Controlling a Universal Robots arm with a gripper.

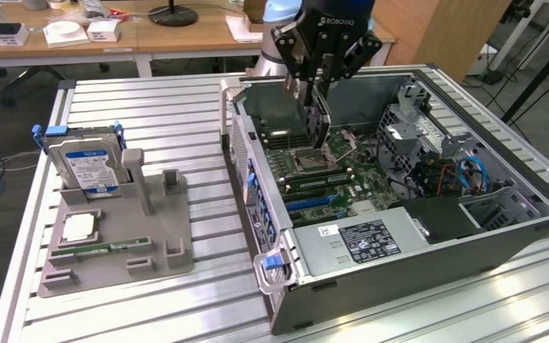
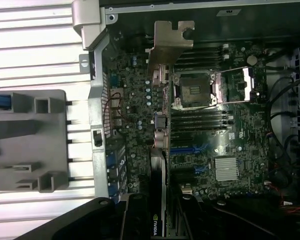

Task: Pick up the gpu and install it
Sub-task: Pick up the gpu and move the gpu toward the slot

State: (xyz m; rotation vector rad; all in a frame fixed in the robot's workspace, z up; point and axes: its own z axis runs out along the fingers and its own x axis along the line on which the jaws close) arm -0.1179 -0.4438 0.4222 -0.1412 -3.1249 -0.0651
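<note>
**Card in the pincer, hanging over the board**

Your pincer (image 1: pixel 314 91) is clenched on the gpu (image 1: pixel 317 123). It holds the card on edge over the open computer case (image 1: pixel 503 239), well above the motherboard (image 1: pixel 346 187). As far as I can see, the card is not seated in any slot. In the wrist view you look along the thin card, with its silver bracket (image 2: pixel 169 42) at the end away from the pincer.

Treat the card as light and stiff, but fragile. It is a thin board that I judge would crack or shed parts if twisted or knocked against the case wall. The best hold is likely across the cooler block and the board's upper edge, as you have it now. Keep off the contact edge, and don't rely on the smooth metal bracket, which may slip.
</note>
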